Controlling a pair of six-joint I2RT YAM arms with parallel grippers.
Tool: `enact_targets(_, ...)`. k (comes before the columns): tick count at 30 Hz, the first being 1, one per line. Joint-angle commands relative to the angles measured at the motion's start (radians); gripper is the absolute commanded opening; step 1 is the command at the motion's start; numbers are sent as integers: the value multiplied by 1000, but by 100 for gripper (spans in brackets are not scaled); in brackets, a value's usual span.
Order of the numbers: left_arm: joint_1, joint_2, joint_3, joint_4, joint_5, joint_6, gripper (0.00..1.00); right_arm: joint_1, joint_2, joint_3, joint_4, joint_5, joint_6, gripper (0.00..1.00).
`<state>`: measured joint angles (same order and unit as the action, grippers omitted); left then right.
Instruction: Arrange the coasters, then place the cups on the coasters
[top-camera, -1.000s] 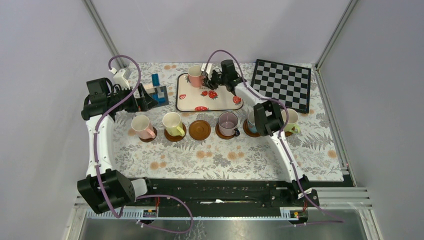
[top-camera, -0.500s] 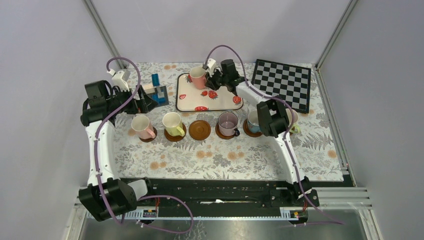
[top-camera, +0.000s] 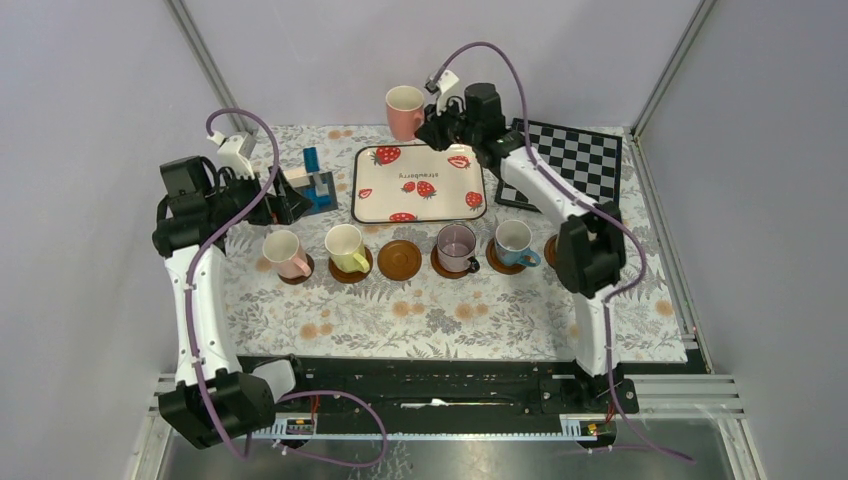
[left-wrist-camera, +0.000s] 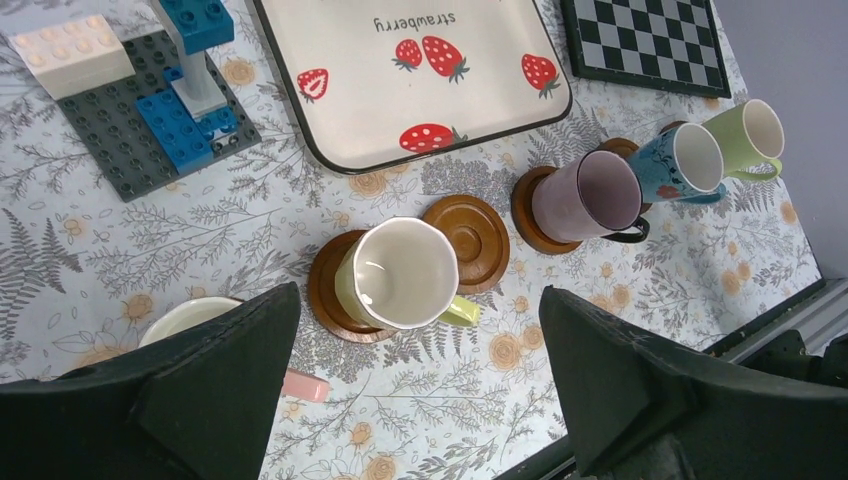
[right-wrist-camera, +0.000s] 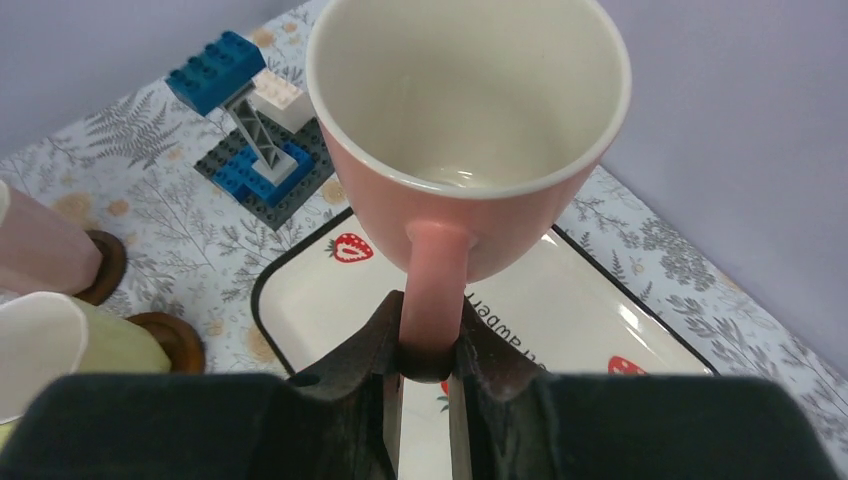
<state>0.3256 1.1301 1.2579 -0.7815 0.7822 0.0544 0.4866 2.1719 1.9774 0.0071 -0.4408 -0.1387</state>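
Right hand pinches pink ceramic mug by its handle, airborne over white strawberry-print tray. Rigid, glazed, breakable, probably light; may pivot. Bare round brown wooden coaster mid-row. Left hand wide, empty.

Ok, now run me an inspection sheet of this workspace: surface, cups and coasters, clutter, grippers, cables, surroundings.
Surface: floral tablecloth, flat, no spills seen.
Job's things: pale pink cup, yellow-green cup, mauve cup and light blue cup stand in a row, each on a coaster; green cup at the right end, base hidden; empty coaster between yellow-green and mauve; pink cup lifted above the tray.
Clutter: strawberry tray, bare; chessboard; brick build.
Grippers: right gripper shut on the pink cup's handle; left gripper open, holding nothing.
Cables: purple cables loop over both arms, clear of the cups.
Surroundings: pale walls, metal frame posts; black beam and metal rail along the front edge.
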Motion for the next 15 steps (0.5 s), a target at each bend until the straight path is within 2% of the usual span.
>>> enact_targets(1,-1,-53,44,2,-2,11,99,40,-263,-130,85,67,38,0)
enact_targets(6,-1,-78,43,2,-10,-16,99,130,-429,-316,40,191,32,0)
enact_targets(9,0,-94,44,1,2,-30,99,180,-510,-429,41,290,114,0)
enact_targets(12,-1,-110,36,1,7,-44,99,229,-546,-470,-53,366,168,0)
enact_targets(15,-1,-131,13,1,7,-45,99,276,-636,-613,67,402,144,0)
